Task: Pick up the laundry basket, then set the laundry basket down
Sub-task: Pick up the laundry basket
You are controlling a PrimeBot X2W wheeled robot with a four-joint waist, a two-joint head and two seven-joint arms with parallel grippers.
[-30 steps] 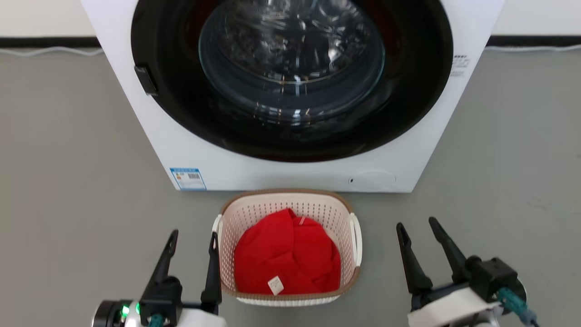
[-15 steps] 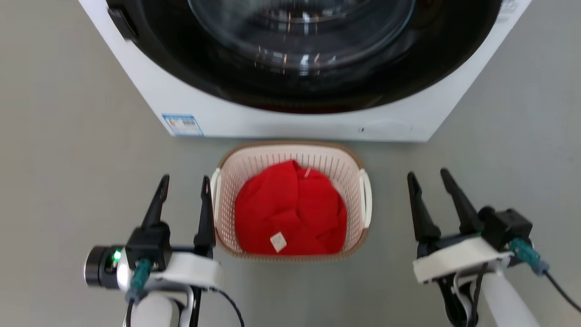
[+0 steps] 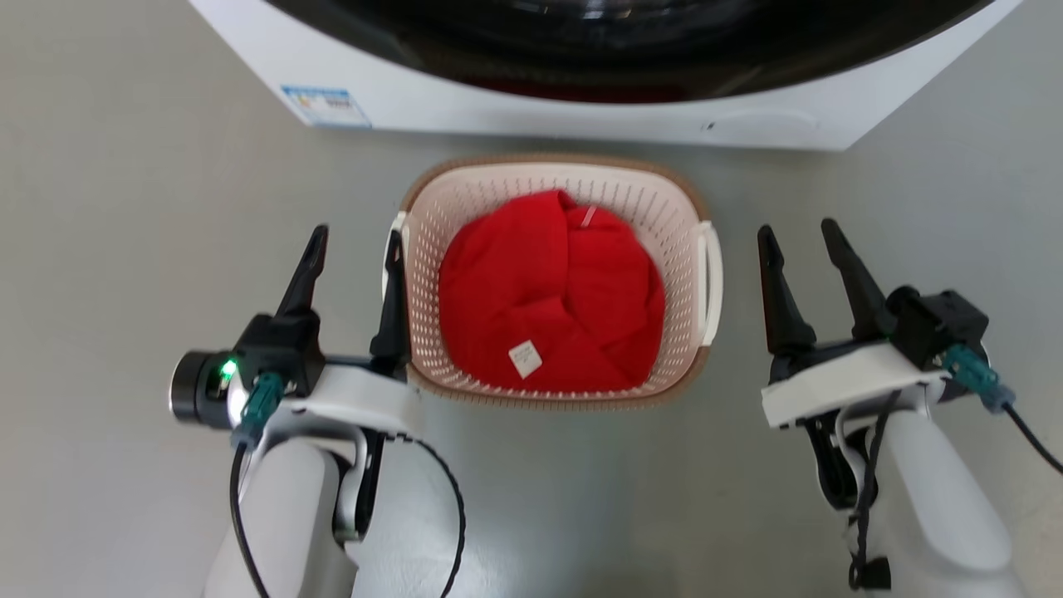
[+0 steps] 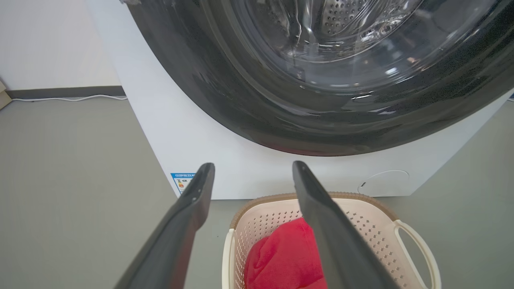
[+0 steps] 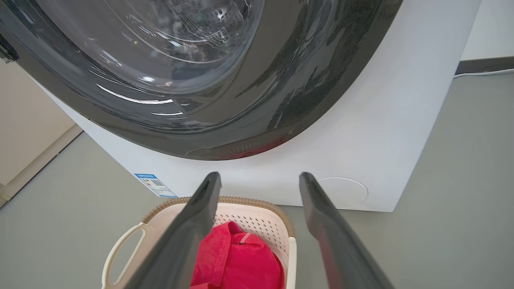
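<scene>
Holding red cloth (image 3: 548, 291), the laundry basket (image 3: 656, 203) looks cream.

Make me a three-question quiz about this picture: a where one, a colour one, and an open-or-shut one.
1. Where is the laundry basket? A. on the floor before the washing machine B. on the machine C. in the drum
2. What colour is the cloth in it? A. blue B. red C. green
3. How are the left pincer and right pincer? A. both open B. both shut C. one shut
Answers: A, it stands on grey floor by the machine's white front; B, red cloth fills it; A, each pincer's fingers stand apart.
</scene>
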